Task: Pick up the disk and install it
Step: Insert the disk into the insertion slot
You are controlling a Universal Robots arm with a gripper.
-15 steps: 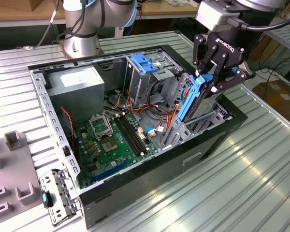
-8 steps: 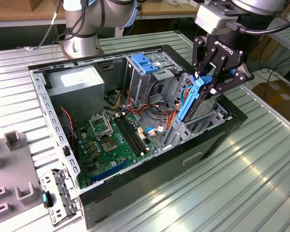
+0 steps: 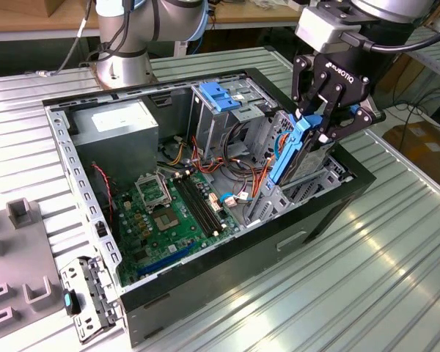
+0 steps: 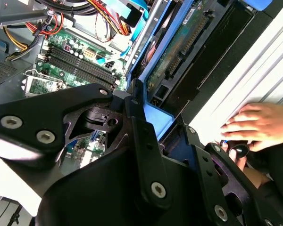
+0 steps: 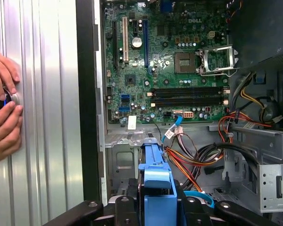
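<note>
The disk (image 3: 288, 152) is held tilted on edge by the gripper's (image 3: 320, 123) closed fingers, its lower end at the case's (image 3: 345, 202) drive bay.

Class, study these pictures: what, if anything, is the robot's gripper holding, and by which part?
The gripper holds the flat dark metal disk with blue plastic side rails, jaws shut on its upper, blue-railed end.

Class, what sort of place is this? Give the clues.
Likely a robotics lab or test bench: a robot gripper holds a disk at an open computer case, on a ribbed metal table.
</note>
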